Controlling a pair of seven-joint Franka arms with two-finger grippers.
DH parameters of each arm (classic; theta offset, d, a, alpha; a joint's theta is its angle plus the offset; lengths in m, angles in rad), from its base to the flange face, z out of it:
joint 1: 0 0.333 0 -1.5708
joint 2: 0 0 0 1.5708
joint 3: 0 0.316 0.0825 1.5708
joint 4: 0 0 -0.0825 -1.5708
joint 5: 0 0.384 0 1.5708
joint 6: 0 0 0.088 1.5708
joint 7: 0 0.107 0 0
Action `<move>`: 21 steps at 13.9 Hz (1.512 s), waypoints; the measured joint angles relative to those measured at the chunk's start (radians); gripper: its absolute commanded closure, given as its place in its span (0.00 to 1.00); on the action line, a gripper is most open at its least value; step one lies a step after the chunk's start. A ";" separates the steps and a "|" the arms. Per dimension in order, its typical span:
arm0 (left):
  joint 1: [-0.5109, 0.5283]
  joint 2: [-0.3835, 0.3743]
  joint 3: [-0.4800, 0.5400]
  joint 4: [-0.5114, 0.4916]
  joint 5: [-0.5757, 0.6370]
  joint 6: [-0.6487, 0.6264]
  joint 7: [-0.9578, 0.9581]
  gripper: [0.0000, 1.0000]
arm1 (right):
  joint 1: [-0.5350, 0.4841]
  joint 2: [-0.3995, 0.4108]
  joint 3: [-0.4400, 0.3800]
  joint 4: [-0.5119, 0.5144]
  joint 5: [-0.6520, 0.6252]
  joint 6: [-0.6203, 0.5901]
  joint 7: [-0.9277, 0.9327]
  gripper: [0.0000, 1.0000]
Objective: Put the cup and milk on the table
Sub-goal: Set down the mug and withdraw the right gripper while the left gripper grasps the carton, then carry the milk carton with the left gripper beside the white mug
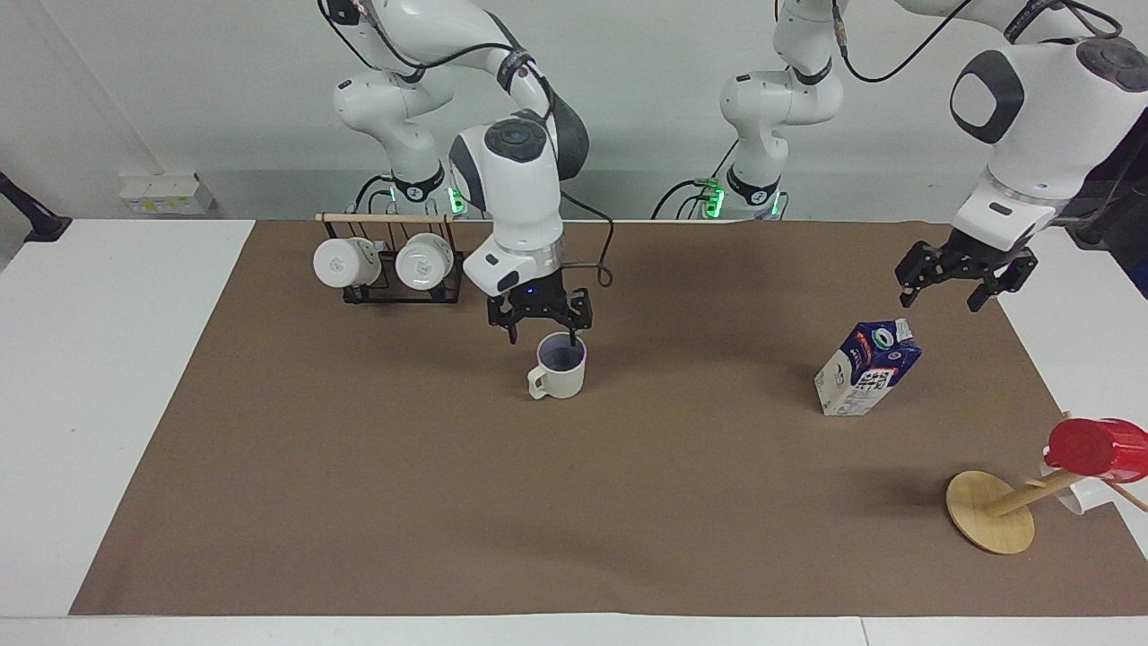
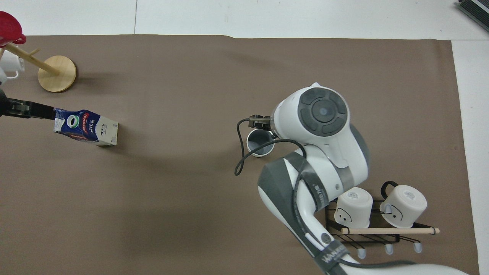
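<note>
The cream-white cup (image 1: 558, 375) stands upright on the brown mat of the table (image 1: 574, 511), handle toward the right arm's end; its bluish-grey inside shows in the overhead view (image 2: 259, 142), partly under the right arm. My right gripper (image 1: 543, 334) is open and empty, well above the cup's rim and off to its side. The milk (image 1: 866, 368) stands on the mat toward the left arm's end and shows in the overhead view (image 2: 86, 128). My left gripper (image 1: 942, 296) is open and empty, up in the air close beside the carton's top; its tip shows in the overhead view (image 2: 26, 110).
A black rack (image 1: 390, 269) holding two white mugs stands near the right arm's base. A wooden mug tree (image 1: 991, 511) with a red cup (image 1: 1096, 447) and a white mug (image 2: 9, 65) sits at the left arm's end.
</note>
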 measured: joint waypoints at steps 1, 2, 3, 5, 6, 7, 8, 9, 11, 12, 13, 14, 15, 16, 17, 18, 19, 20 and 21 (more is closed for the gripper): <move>0.000 0.008 -0.001 -0.013 0.000 0.018 0.000 0.00 | -0.024 -0.030 -0.001 0.000 0.000 -0.045 -0.007 0.00; 0.000 0.014 -0.003 -0.023 0.000 0.032 0.000 0.00 | -0.049 -0.058 -0.002 0.000 0.000 -0.089 -0.029 0.00; 0.000 0.019 -0.006 -0.034 0.000 0.046 0.000 0.00 | -0.077 -0.082 -0.003 0.000 0.000 -0.132 -0.057 0.00; 0.000 0.021 -0.008 -0.056 0.000 0.075 -0.001 0.00 | -0.135 -0.117 -0.004 0.000 0.000 -0.186 -0.122 0.00; 0.000 0.021 -0.009 -0.069 0.000 0.092 -0.001 0.00 | -0.167 -0.131 -0.005 -0.001 0.000 -0.202 -0.164 0.00; -0.001 0.022 -0.010 -0.080 0.000 0.110 -0.005 0.00 | -0.198 -0.145 -0.006 0.000 0.000 -0.219 -0.201 0.00; -0.002 0.024 -0.011 -0.089 -0.001 0.128 -0.018 0.00 | -0.227 -0.160 -0.007 0.000 0.000 -0.236 -0.228 0.00; -0.004 0.026 -0.012 -0.094 -0.001 0.138 -0.034 0.00 | -0.250 -0.174 -0.007 0.000 0.000 -0.255 -0.244 0.00; -0.012 0.031 -0.020 -0.103 -0.002 0.146 -0.057 0.00 | -0.286 -0.202 -0.007 0.005 0.000 -0.293 -0.259 0.00; -0.019 0.034 -0.022 -0.112 -0.002 0.154 -0.066 0.00 | -0.304 -0.213 -0.007 0.013 -0.001 -0.316 -0.280 0.00; -0.024 0.038 -0.024 -0.126 -0.002 0.170 -0.072 0.00 | -0.326 -0.222 -0.008 0.027 -0.001 -0.345 -0.314 0.00; -0.027 0.042 -0.024 -0.141 -0.002 0.186 -0.076 0.00 | -0.352 -0.227 -0.008 0.045 -0.001 -0.373 -0.344 0.00; -0.030 0.045 -0.024 -0.152 -0.002 0.195 -0.083 0.11 | -0.376 -0.230 -0.009 0.065 -0.001 -0.398 -0.363 0.00; -0.032 0.046 -0.024 -0.158 -0.002 0.196 -0.090 0.33 | -0.394 -0.230 -0.009 0.086 -0.001 -0.420 -0.372 0.00; -0.033 0.046 -0.024 -0.161 -0.002 0.196 -0.094 0.52 | -0.406 -0.231 -0.009 0.107 -0.001 -0.439 -0.374 0.00; -0.033 0.046 -0.024 -0.161 -0.002 0.196 -0.095 0.69 | -0.413 -0.231 -0.010 0.127 -0.001 -0.460 -0.374 0.00; -0.033 0.046 -0.023 -0.161 -0.002 0.197 -0.095 0.81 | -0.418 -0.231 -0.010 0.147 -0.001 -0.486 -0.374 0.00; -0.033 0.046 -0.023 -0.161 -0.002 0.197 -0.094 0.84 | -0.423 -0.231 -0.010 0.165 -0.001 -0.512 -0.374 0.00; -0.033 0.045 -0.024 -0.160 -0.002 0.200 -0.094 0.85 | -0.430 -0.232 -0.011 0.186 -0.002 -0.536 -0.378 0.00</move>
